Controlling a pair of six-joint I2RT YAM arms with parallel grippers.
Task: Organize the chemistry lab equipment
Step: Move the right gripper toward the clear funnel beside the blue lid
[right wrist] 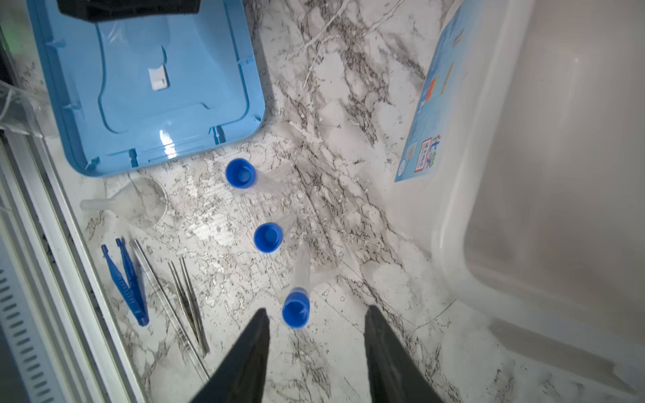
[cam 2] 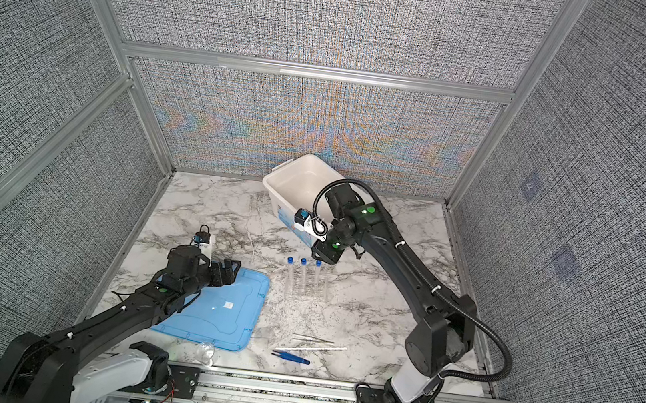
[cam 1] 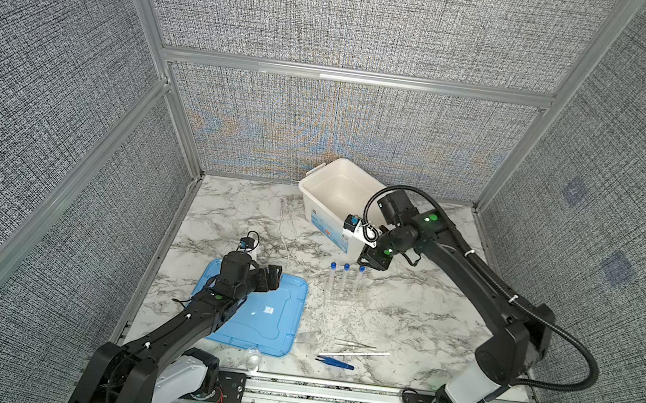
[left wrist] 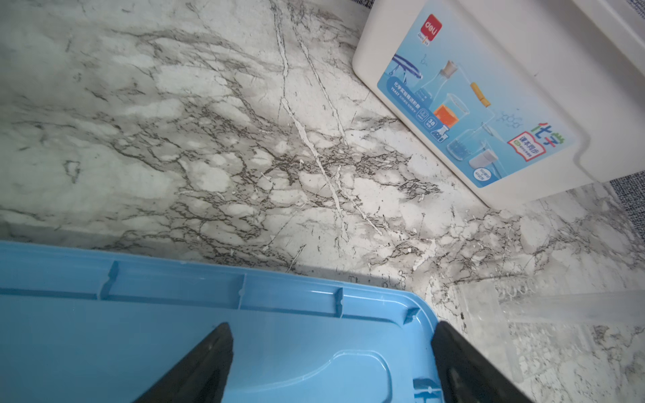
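Blue-capped tubes (cam 1: 345, 274) stand in the clear rack (cam 1: 345, 297) mid-table, white tub (cam 1: 314, 193) at their 12 o'clock. Right gripper (right wrist: 317, 308) hovers open and empty over the nearest cap (right wrist: 296, 310); closing off-centre could tip tube or rack. Left gripper (left wrist: 332, 323) hangs open above the blue lid (cam 1: 282, 310) at 9 o'clock.

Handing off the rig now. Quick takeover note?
Left gripper: open, over the flat light-blue plastic lid, holding nothing.
Right gripper: open, above the end tube, not gripping.
Done: three slim clear blue-capped tubes stand in the clear rack.
To do: blue plastic tweezers, silver metal tweezers, thin white stick and a clear funnel and small clear beaker lie loose near the front rail; large white plastic tub shows nothing inside.
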